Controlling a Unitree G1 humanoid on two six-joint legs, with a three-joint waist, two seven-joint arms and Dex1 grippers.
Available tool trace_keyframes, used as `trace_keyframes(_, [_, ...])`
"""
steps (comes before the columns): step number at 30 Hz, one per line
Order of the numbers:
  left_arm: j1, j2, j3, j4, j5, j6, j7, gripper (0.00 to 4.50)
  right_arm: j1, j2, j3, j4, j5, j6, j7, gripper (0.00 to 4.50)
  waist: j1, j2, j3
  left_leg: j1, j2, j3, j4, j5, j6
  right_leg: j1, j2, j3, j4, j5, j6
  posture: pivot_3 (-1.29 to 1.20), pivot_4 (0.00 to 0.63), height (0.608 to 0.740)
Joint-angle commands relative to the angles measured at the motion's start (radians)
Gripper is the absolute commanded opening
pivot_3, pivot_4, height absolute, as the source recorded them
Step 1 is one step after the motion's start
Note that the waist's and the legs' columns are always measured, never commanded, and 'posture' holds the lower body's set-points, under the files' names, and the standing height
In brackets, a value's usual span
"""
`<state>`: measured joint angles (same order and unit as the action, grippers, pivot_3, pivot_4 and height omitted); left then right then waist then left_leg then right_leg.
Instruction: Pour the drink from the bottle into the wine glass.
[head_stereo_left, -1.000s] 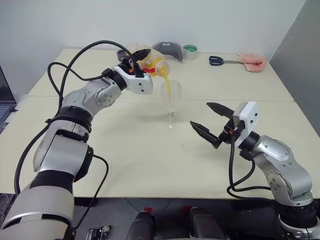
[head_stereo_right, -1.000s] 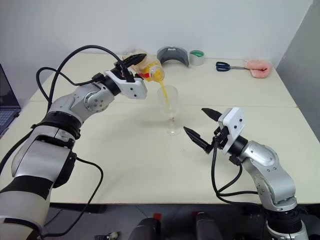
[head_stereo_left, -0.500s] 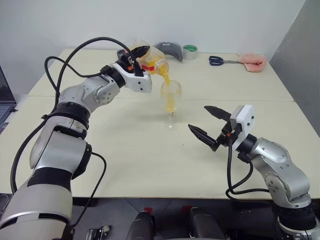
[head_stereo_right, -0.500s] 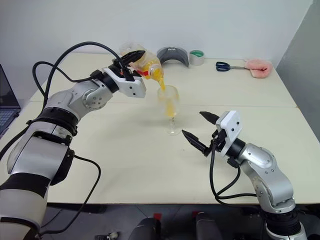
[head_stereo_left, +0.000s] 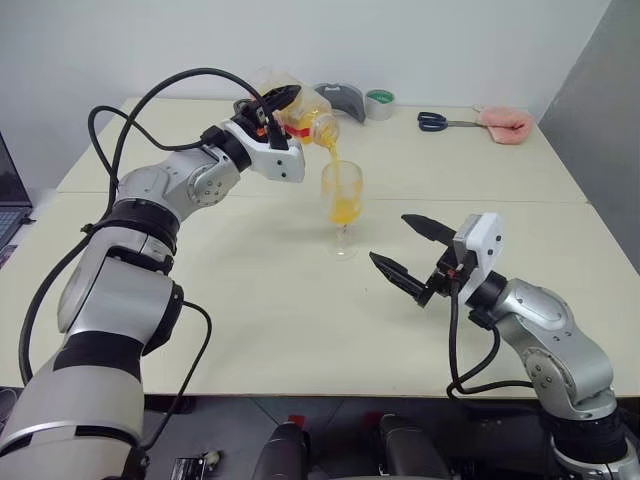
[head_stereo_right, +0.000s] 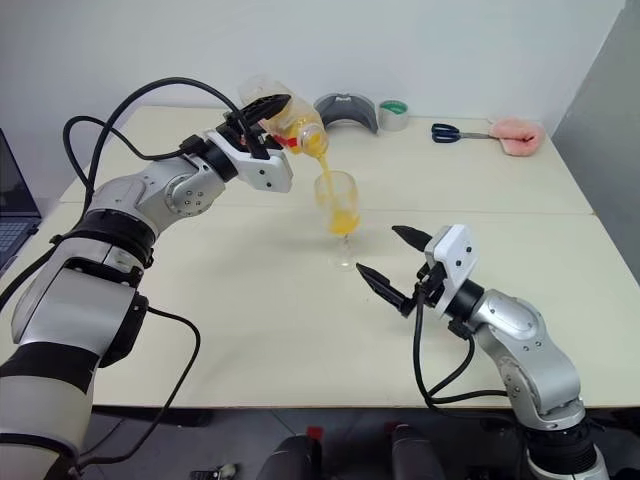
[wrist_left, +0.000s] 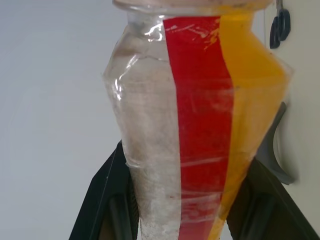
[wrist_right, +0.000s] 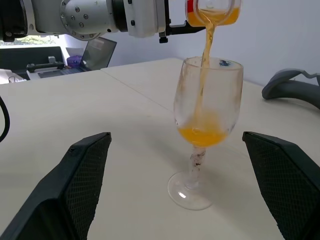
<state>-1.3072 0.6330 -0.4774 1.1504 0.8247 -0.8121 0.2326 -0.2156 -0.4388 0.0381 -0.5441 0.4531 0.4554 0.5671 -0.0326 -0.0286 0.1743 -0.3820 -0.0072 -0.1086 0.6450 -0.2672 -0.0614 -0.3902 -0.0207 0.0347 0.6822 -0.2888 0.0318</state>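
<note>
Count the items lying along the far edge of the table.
4, though more may hide behind the raised left arm: a grey curved object, a tape roll beside it, scissors further right, and a pink cloth near the far right corner.

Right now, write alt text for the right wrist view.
Orange drink streams from a tilted bottle into a wine glass standing on a pale table. The right gripper is open, its black fingers either side of the glass without touching it.
</note>
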Motion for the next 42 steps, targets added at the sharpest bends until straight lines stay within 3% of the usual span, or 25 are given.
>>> trace_keyframes(1, [-0.053,0.019,0.001,-0.006,0.001,0.003,0.036,1.74,0.0,0.005,-0.001,-0.04,0.006,-0.009,-0.004,4.5,0.0,0.0,0.0,0.0,0.0,0.0,0.0,0.0,0.0,0.0,0.0,0.0,0.0,0.0,0.0,0.0,0.15,0.74])
trace_keyframes(42, [-0.097,0.028,-0.057,0.043,0.057,0.02,0.121,1.74,0.023,0.028,0.003,-0.021,-0.044,-0.044,-0.019,4.5,0.0,0.0,0.0,0.0,0.0,0.0,0.0,0.0,0.0,0.0,0.0,0.0,0.001,0.0,0.0,0.0,0.15,0.74])
